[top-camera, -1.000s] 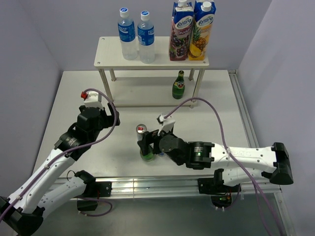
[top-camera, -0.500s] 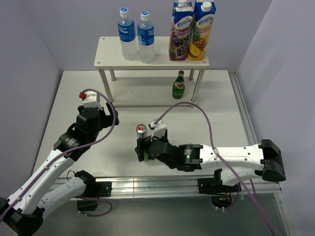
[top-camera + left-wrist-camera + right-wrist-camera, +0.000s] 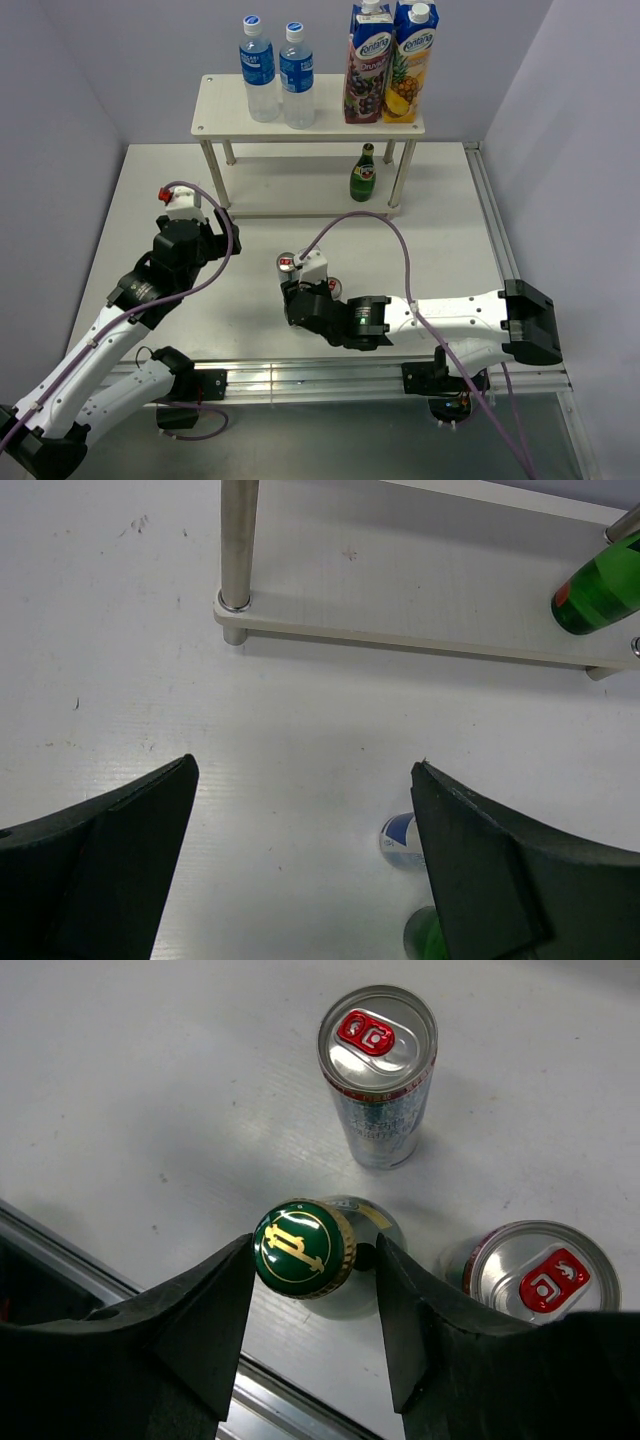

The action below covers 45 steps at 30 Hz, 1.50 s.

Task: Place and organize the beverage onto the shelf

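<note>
A green bottle with a gold-edged green cap point(image 3: 303, 1248) stands near the table's front edge, and my right gripper point(image 3: 315, 1250) is closing on it, one finger on each side. In the top view the right gripper point(image 3: 296, 300) hides most of that bottle. Two silver cans with red tabs point(image 3: 377, 1035) point(image 3: 540, 1275) stand just beyond it. The shelf point(image 3: 225, 115) at the back carries two water bottles point(image 3: 258, 70) and two juice cartons point(image 3: 367, 65) on its top board. Another green bottle point(image 3: 363, 175) stands on its lower board. My left gripper point(image 3: 305, 770) hangs open over bare table, holding nothing.
The left wrist view shows the shelf's lower board point(image 3: 400, 640), one metal leg point(image 3: 238, 540), and a blue and silver can point(image 3: 398, 840) beside the right finger. A metal rail point(image 3: 330, 372) runs along the table's front edge. Grey walls enclose the table on three sides.
My right arm came down around the near green bottle, and its jaws are closing from wide open onto it. The left arm has not moved.
</note>
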Tool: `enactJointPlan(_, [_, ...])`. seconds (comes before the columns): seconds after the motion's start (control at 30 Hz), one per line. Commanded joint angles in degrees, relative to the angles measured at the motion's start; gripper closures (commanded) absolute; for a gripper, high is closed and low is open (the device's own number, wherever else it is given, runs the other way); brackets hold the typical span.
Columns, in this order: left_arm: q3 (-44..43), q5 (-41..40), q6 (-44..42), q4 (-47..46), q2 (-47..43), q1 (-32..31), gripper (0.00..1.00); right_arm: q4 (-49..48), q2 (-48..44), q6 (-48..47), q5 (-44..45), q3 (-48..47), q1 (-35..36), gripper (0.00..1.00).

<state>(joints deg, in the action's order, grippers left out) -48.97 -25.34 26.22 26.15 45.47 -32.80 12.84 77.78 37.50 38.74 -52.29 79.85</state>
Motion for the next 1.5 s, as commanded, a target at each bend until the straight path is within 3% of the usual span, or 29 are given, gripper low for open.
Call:
enactJointPlan(0.0, [-0.07,-0.06,0.41,-0.66,-1.00,0.19,0.06,-2.56,0.71,-0.40,3.88,-1.41,0.39,0.44])
enactJointPlan(0.13, [-0.07,0.21,0.41,-0.58,-0.74,0.28,0.06,-2.91,1.23,-1.02,4.59,-1.41,0.39,0.54])
enactJointPlan(0.33, [-0.16,0.47,0.33,-0.66,-0.82,0.28,0.06,-2.82,1.67,-2.07,3.97,-2.20,0.39,0.81])
enactJointPlan(0.57, [-0.16,0.56,0.24,-0.67,-1.00,0.28,0.06,-1.33,0.19,-3.39,3.62,-4.66,0.39,0.97])
enactJointPlan(1.07, [-0.25,0.47,0.24,-0.58,-1.53,0.28,0.06,3.86,-7.37,-5.94,5.12,-11.51,0.65,1.00])
enactJointPlan(1.47, [-0.16,0.38,0.15,-0.58,-1.79,0.28,0.06,3.86,-8.17,-10.95,7.93,-16.88,0.65,1.00])
